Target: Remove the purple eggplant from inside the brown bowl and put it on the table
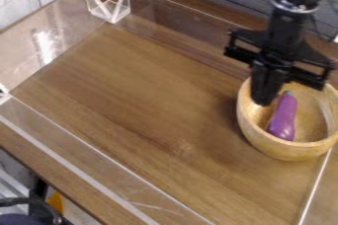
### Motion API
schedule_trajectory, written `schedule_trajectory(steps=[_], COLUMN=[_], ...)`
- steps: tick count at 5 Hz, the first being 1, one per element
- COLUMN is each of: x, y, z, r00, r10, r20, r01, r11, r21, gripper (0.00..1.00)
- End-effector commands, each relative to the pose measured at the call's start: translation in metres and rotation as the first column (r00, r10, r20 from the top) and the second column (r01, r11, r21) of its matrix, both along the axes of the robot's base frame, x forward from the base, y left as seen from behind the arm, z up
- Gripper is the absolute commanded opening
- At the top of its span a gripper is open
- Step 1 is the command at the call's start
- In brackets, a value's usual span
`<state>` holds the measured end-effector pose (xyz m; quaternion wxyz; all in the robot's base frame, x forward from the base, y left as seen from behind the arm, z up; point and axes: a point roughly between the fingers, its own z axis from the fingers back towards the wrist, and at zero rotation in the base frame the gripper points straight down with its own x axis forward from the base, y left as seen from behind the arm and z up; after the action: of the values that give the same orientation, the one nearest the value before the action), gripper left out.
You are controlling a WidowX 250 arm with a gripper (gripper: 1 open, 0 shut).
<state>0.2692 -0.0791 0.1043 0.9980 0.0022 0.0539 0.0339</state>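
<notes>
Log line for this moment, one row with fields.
gripper: jaws shut, empty, above bowl's left rim | eggplant: lying in bowl, not held | table: eggplant not yet on it
</notes>
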Motion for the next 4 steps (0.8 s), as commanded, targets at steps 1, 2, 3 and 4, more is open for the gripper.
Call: schedule_trajectory(steps=[1, 2, 3, 4], x=[0.006, 0.009, 0.017, 0.022], y=[0.008, 0.007, -0.002, -0.005], z=[0.009, 0.002, -0.004, -0.010], r00=[0.999, 0.999, 0.999, 0.999], r10=[0.012, 0.018, 0.016, 0.012], r20=[0.048, 0.031, 0.035, 0.030], r01=[-0.012, -0.018, -0.016, -0.012], r11=[1.000, 1.000, 1.000, 1.000], r21=[-0.003, 0.000, -0.003, -0.006], gripper=[1.00, 1.00, 1.00, 1.00])
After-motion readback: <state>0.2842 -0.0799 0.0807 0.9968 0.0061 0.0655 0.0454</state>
